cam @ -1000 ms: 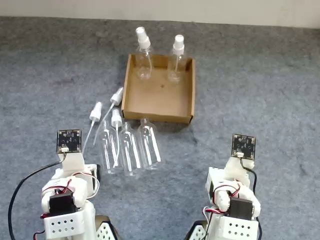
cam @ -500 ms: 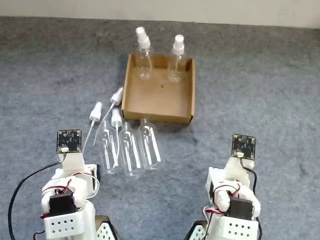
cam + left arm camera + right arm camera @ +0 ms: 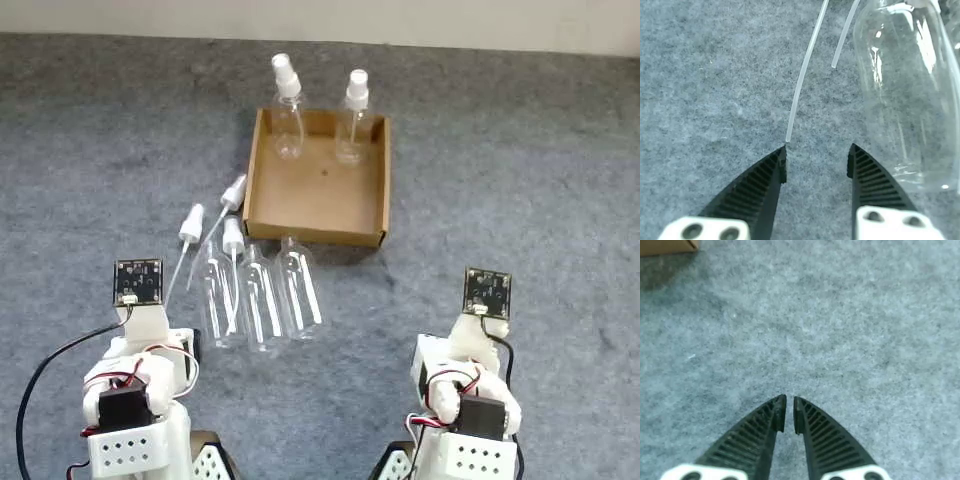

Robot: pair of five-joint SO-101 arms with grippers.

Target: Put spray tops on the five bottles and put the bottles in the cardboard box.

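The left gripper [image 3: 816, 162] stood parted and empty, a thin white plastic tube [image 3: 805, 75] ending at one jaw; the right gripper [image 3: 789, 414] was closed on nothing.

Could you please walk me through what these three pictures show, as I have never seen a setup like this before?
These are two small robot arms side by side at a grey carpeted table. The high view comes from a fixed camera looking down; the other two come from a camera on each arm's wrist, so each shows that arm's own black gripper. On the table stands a cardboard box with two bottles upright at its far wall, both wearing spray tops. Nearer the arms, three bottles lie side by side, with three more spray tops lying by their necks. The left gripper is open, its tips near the end of one top's thin tube. The right gripper is shut over bare carpet. Neither holds anything.
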